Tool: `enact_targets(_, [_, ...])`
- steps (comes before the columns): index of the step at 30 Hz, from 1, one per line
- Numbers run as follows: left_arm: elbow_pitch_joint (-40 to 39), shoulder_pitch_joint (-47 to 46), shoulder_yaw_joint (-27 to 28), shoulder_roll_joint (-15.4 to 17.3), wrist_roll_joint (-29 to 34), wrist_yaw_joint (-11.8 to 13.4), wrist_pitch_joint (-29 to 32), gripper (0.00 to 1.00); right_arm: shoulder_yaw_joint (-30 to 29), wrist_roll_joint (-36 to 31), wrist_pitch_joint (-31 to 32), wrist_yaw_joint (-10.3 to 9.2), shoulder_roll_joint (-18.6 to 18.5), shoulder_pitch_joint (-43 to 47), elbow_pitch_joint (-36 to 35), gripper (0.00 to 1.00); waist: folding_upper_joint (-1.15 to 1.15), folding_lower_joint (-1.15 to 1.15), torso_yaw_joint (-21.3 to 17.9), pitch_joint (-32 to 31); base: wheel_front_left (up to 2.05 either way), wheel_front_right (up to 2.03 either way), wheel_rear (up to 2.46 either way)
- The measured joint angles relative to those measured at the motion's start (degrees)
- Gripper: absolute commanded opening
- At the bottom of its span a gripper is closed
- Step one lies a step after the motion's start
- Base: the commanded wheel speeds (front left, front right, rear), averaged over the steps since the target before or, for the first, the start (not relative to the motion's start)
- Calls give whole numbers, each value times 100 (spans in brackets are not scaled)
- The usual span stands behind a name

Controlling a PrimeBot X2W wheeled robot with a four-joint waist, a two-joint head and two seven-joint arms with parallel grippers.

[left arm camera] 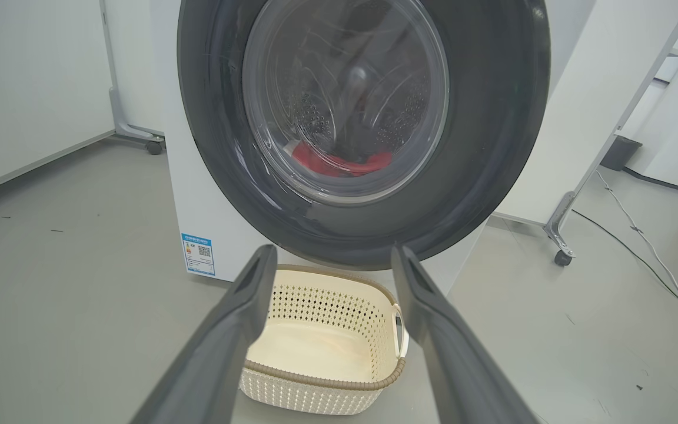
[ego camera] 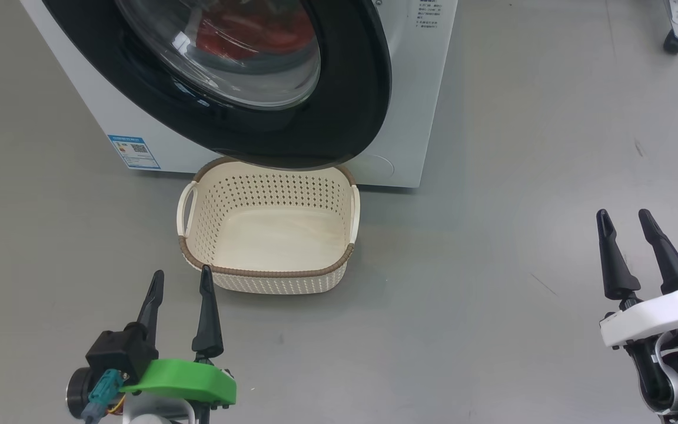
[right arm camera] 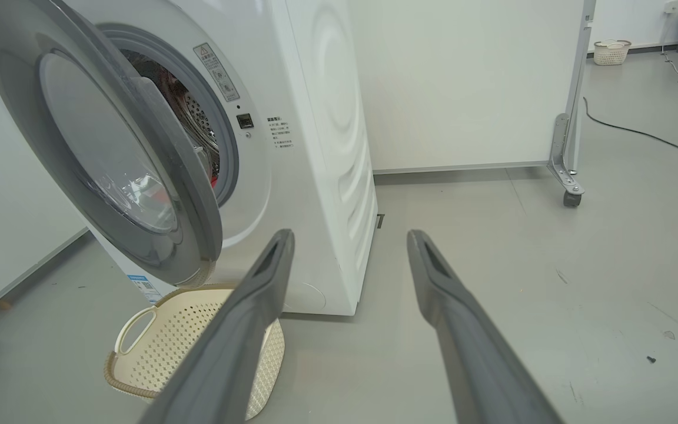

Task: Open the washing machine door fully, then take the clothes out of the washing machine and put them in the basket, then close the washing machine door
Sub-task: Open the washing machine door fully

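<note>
Currently both claws stand spread wide, gripping and touching nothing. The left claw (ego camera: 182,271) hovers just beside the near-left corner of the basket (ego camera: 268,272); the right claw (ego camera: 623,213) is well apart on the basket's right. The washing machine door (ego camera: 351,88) hangs partly open above the basket's far rim. The clothes (ego camera: 245,35) lie inside the washing machine (ego camera: 415,88), behind the basket.

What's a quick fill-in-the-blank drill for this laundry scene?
1. The basket on the floor is ____.
2. Behind the door glass, the clothes in the washing machine are ____ in colour.
3. The left pincer and right pincer are both ____, gripping nothing.

Missing words: empty; red; open.
</note>
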Motion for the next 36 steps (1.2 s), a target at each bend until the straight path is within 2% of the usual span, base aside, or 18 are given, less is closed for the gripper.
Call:
enact_targets(27, [-26, 22, -76, 1, 0, 0, 0, 100, -88, -146, -1, 54, 105, 125, -98, 100, 0, 0, 45, -4, 0, 0, 0])
enact_targets(36, [-93, 21, -271, 2, 0, 0, 0, 100, -221, 185, 3, 77, 0, 53, -162, 100, 0, 0, 119, 210, 0, 0, 0])
